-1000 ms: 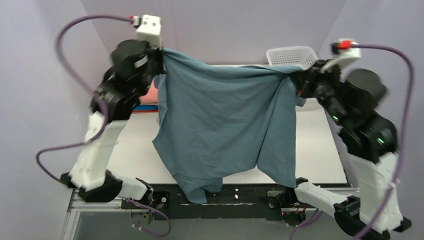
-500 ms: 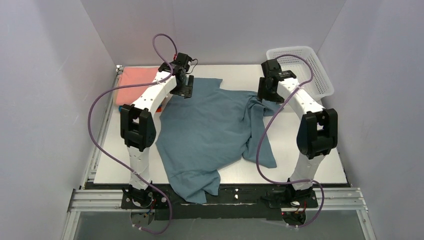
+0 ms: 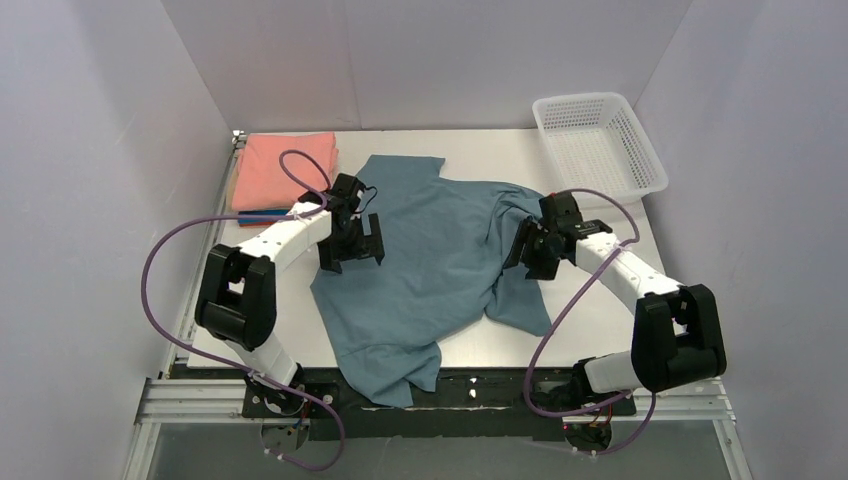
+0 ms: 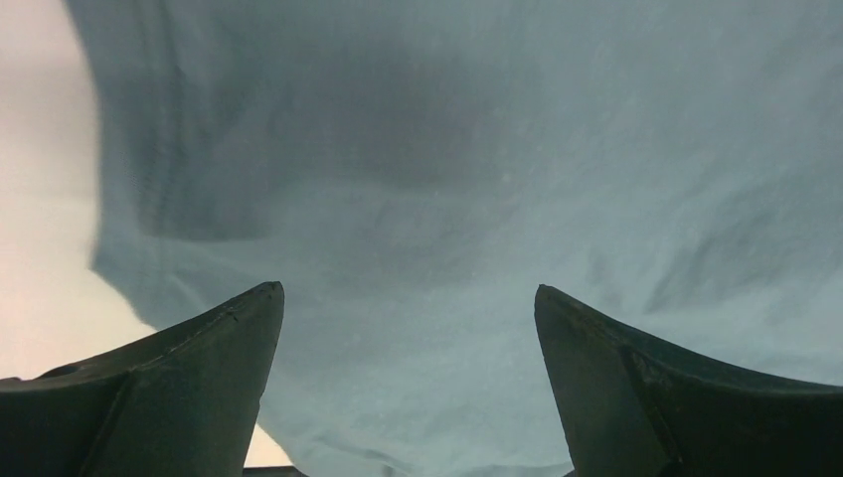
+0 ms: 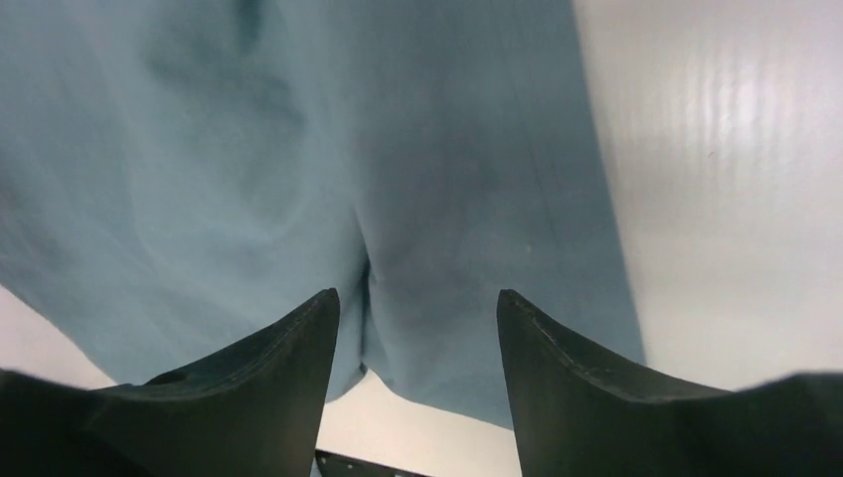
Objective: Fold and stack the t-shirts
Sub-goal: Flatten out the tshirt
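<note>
While the blue-grey t-shirt lies rumpled across the middle of the table, one sleeve spilling over the near edge, the left gripper and right gripper hang over it, jaws apart and empty. A folded salmon-pink shirt sits far left, and a white basket far right.

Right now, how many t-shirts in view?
4: a blue-grey t-shirt spread out in the middle; a folded salmon-pink t-shirt at the far left, with an orange edge and a blue edge showing under it. More may be hidden in that stack.
</note>
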Controlling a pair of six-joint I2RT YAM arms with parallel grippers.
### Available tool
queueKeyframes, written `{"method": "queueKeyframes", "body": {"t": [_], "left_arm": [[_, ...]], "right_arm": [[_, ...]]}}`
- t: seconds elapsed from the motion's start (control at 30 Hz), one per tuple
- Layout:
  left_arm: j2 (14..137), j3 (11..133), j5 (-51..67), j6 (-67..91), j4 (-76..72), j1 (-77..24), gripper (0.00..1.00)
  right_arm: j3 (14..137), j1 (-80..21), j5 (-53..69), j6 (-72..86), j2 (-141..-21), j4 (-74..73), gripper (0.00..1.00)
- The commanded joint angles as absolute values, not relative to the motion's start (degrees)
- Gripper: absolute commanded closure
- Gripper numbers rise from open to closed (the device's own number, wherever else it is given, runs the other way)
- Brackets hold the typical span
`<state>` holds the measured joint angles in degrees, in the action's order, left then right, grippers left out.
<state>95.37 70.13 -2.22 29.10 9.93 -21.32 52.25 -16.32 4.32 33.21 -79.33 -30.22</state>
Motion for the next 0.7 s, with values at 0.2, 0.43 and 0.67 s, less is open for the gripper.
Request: {"method": "queueKeyframes", "body": {"t": [0.2, 0.43, 0.67], "left_arm": [[98.82, 60.79, 6.0, 38.87, 6.08, -18.85, 0.02], [100.45, 58.67, 5.24, 39.9, 5.16, -15.28, 0.02], [102.15, 60.57, 5.07, 39.28, 6.12, -11.79, 0.02]], "right_arm": [[35.71, -10.49, 15.61, 45.95, -80.08, -18.42, 0.43], [30.25, -2.6, 10.27, 48.19, -70.63, -28.11, 0.4], [26.11, 13.43, 8.21, 44.83, -61.04, -34.23, 0.32]]}}
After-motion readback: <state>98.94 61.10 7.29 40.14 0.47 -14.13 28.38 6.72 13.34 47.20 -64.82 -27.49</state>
